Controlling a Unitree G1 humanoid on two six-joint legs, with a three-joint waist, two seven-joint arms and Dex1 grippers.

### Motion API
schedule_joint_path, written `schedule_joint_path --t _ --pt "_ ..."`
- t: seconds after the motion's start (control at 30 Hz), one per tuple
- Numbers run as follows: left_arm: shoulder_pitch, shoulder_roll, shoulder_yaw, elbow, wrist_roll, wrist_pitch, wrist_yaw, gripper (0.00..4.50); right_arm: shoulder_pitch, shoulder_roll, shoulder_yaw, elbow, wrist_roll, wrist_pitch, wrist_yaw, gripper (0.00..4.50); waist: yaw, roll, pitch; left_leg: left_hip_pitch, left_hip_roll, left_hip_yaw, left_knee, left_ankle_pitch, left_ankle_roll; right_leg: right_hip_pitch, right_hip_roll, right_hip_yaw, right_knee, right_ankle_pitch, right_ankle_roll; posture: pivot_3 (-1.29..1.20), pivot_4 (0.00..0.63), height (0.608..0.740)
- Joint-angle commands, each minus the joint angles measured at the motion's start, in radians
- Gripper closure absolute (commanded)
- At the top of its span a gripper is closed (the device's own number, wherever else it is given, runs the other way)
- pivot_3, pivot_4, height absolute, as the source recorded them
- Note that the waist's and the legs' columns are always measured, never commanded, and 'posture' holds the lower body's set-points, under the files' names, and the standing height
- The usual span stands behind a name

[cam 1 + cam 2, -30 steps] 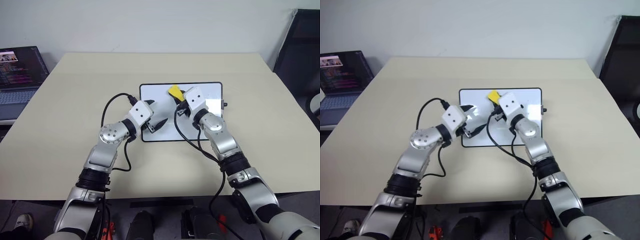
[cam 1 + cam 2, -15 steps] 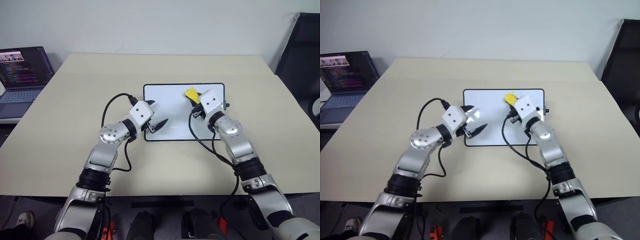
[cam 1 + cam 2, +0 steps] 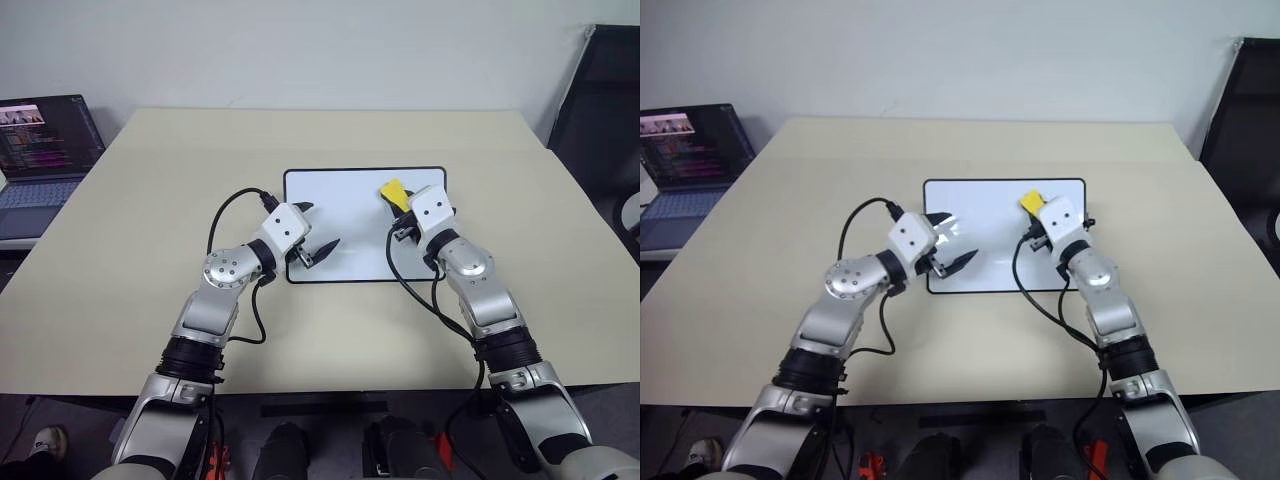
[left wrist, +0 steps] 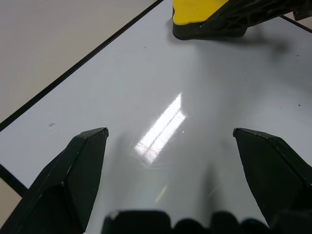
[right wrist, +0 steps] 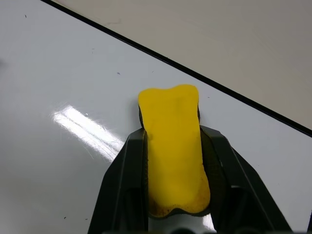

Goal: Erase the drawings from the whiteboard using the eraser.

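The whiteboard [image 3: 360, 235] lies flat in the middle of the beige table. My right gripper [image 3: 400, 204] is shut on the yellow eraser [image 3: 392, 190], whose dark underside rests on the board near its far right corner. The right wrist view shows the eraser [image 5: 173, 146] clamped between both black fingers. My left gripper [image 3: 316, 230] stands open just above the board's near left part, nothing between its fingers [image 4: 78, 170]. No drawings are in view; the bare board surface [image 4: 146, 87] looks white, with a glare streak and tiny specks.
An open laptop [image 3: 40, 150] sits off the table's left edge. A dark chair [image 3: 600, 100] stands at the far right. Black cables [image 3: 225, 215] loop from both wrists over the table [image 3: 150, 200] beside the board.
My right gripper has carried the eraser to the right along the board's far edge, from about the middle to near the right corner. The left arm has stayed still.
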Motion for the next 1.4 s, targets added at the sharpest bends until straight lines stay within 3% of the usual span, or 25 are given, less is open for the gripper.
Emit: schedule_joint_path --t 0.03,0.47,0.8,1.13,1.4 --pt "-0.018 0.004 0.008 -0.019 -0.008 -0.011 0.002 0.0 0.018 -0.026 -0.015 0.039 -0.02 0.048 -0.009 3.38 0.0 0.0 0.0 0.0 0.0 0.0 0.0 0.0 0.0 0.0 0.0 0.0 0.0 0.0 0.0 0.0 0.15 0.74" --pt "-0.038 -0.013 -0.002 0.011 -0.008 -0.024 -0.002 0.0 0.114 -0.131 -0.109 0.043 -0.008 0.103 -0.034 3.38 0.011 -0.005 -0.003 0.003 -0.002 0.001 0.001 0.001 0.001 0.004 -0.003 0.001 -0.001 -0.002 -0.004 0.0 0.15 0.74" --pt "-0.05 -0.017 -0.004 0.029 -0.009 -0.038 -0.006 0.0 0.105 -0.077 -0.098 0.02 0.014 0.09 -0.034 3.38 0.007 -0.005 -0.003 0.004 -0.002 0.002 0.001 0.002 0.002 0.004 -0.003 0.002 -0.001 0.001 0.0 0.0 0.15 0.74" --pt "-0.042 -0.014 -0.003 0.018 -0.01 -0.038 -0.004 0.0 0.067 0.037 -0.034 -0.016 0.081 0.057 0.081 3.38 -0.026 -0.005 -0.003 0.004 0.001 0.002 -0.002 0.002 0.002 0.001 0.001 0.002 -0.001 0.002 0.0 0.0 0.15 0.74" --pt "-0.03 -0.016 -0.005 0.004 -0.01 -0.033 -0.002 0.0 0.103 0.031 -0.04 -0.055 0.121 0.053 0.148 3.38 -0.027 -0.004 -0.003 0.003 0.001 0.002 -0.004 0.002 0.002 0.001 0.001 0.002 -0.002 0.002 -0.001 0.0 0.15 0.74"
